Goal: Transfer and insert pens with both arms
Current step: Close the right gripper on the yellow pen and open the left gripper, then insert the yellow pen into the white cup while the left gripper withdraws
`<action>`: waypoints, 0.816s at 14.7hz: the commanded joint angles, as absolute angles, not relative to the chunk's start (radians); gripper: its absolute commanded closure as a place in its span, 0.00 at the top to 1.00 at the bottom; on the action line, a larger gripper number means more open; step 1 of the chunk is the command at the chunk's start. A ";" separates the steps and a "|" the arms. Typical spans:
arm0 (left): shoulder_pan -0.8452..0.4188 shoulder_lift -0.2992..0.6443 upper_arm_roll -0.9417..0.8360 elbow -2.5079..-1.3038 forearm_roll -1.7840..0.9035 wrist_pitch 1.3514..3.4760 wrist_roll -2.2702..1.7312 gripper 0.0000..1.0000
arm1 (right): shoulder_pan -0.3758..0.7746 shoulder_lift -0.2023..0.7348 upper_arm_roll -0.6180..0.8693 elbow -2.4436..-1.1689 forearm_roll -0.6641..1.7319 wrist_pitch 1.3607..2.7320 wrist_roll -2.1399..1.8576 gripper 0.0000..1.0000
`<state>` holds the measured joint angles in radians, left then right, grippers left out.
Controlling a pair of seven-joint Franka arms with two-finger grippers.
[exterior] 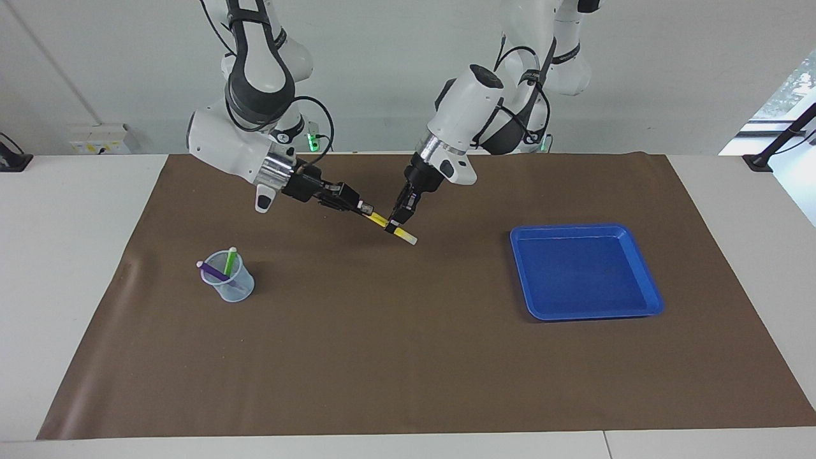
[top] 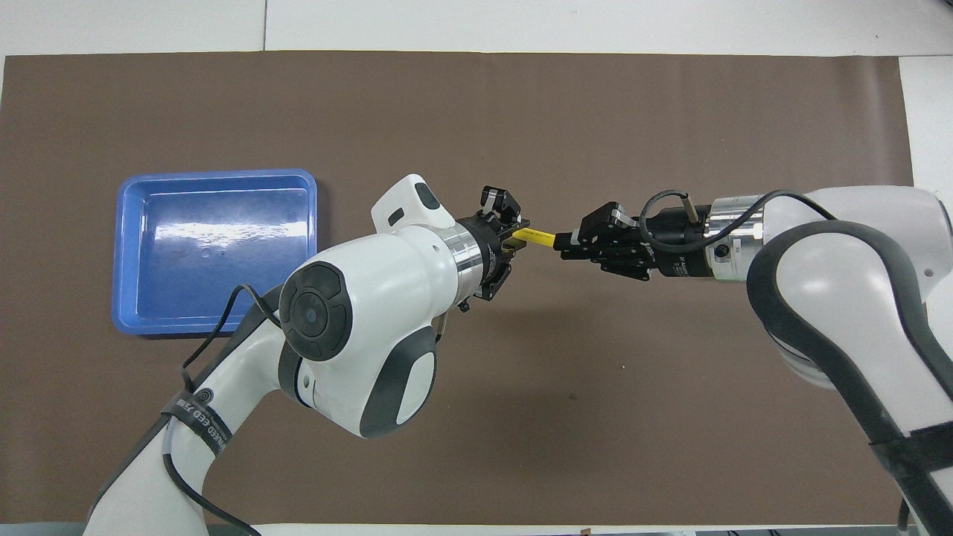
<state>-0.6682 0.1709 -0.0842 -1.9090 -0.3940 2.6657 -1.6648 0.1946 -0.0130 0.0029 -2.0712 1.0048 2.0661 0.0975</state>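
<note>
in the facing view my right gripper [exterior: 364,208] sits in the upper middle of the frame, up over the brown mat [exterior: 408,357], with its fingertips pinched shut on one end of the yellow pen [exterior: 390,227]. my left gripper [exterior: 395,223] comes down at a slant from the upper right of centre and meets the same pen a little farther along. its fingers sit at the pen, but i cannot tell whether they are clamped on it or slack. the pen hangs in the air, slanting down toward the lower right, its pale cap end free and lowest. in the left part of the frame a clear cup [exterior: 232,278] stands on the mat with the green pen [exterior: 230,261] and the purple pen [exterior: 211,271] leaning inside it. a blue tray [exterior: 647,280] lies flat in the right part of the frame.

in the overhead view the yellow pen [top: 537,236] shows as a short bar at the middle of the frame, bridging my two grippers. my left gripper [top: 514,237] reaches in from the lower left, its white wrist covering much of the mat below it. my right gripper [top: 564,243] comes in from the right edge, fingertips closed on the pen's end. the blue tray [top: 123,246] lies at the left of the frame. the cup is hidden under my right arm here.
</note>
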 commanded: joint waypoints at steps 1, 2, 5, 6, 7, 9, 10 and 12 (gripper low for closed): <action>-0.654 0.172 -0.060 -1.905 -0.396 2.665 -1.538 1.00 | 0.095 0.001 0.002 -1.938 0.763 1.871 0.087 0.00; -0.623 0.170 -0.061 -1.908 -0.393 2.652 -1.493 1.00 | 0.057 0.012 0.002 -1.880 0.690 1.791 0.081 0.00; -0.556 0.157 -0.060 -1.917 -0.391 2.513 -1.297 1.00 | -0.040 0.116 0.000 -1.596 0.456 1.510 -0.093 0.00; -0.528 0.144 -0.061 -1.927 -0.391 2.453 -1.205 1.00 | -0.051 0.162 0.002 -1.491 0.352 1.438 -0.176 0.00; -0.494 0.131 -0.060 -1.933 -0.391 2.392 -1.110 1.00 | -0.048 0.204 0.002 -1.391 0.218 1.390 -0.309 0.00; -0.419 0.123 -0.061 -1.936 -0.391 2.324 -0.963 1.00 | -0.034 0.216 0.008 -1.356 -0.014 1.399 -0.576 0.00; -0.384 0.112 -0.060 -1.943 -0.390 2.281 -0.862 1.00 | -0.034 0.216 0.008 -1.367 -0.065 1.428 -0.610 0.00; -0.304 0.078 -0.060 -1.965 -0.370 2.205 -0.668 1.00 | -0.038 0.181 0.006 -1.466 -0.109 1.501 -0.636 0.00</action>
